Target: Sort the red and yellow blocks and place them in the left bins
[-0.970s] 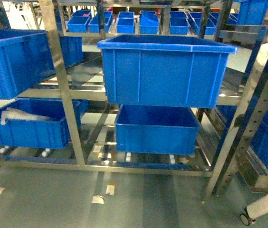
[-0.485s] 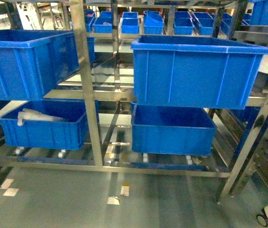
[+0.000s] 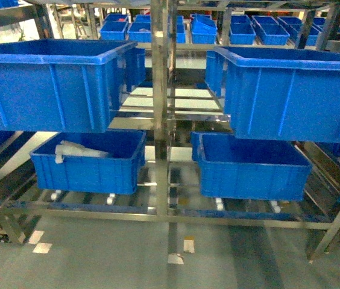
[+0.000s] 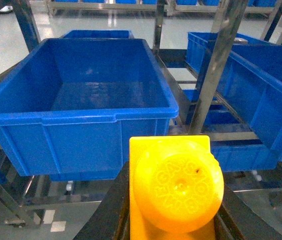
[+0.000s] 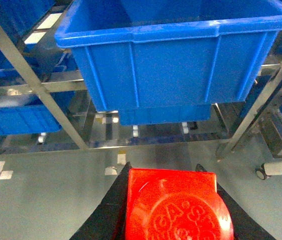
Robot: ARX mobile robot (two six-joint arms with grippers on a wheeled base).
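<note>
Left gripper point(image 4: 173, 220) clamped on yellow brick point(image 4: 173, 187) before upper left bin point(image 4: 81, 115), right gripper point(image 5: 173, 215) clamped on red cube point(image 5: 173, 205), steel rack point(image 3: 161, 120)

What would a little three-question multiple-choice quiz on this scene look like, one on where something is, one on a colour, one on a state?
1. Where is the white bundle?
A. In the lower left crate
B. In the upper right crate
C. On the floor

2. What colour is the block in the right gripper?
A. Yellow
B. Red
C. Green

3. What state is the upper left crate in?
A. Full of blocks
B. Covered by a lid
C. Open, nothing seen inside

Answers:
A, the head view shows the white bundle inside the lower left crate.
B, the red block sits between the right gripper's fingers.
C, the left wrist view looks into the upper left crate and shows a bare bottom.
</note>
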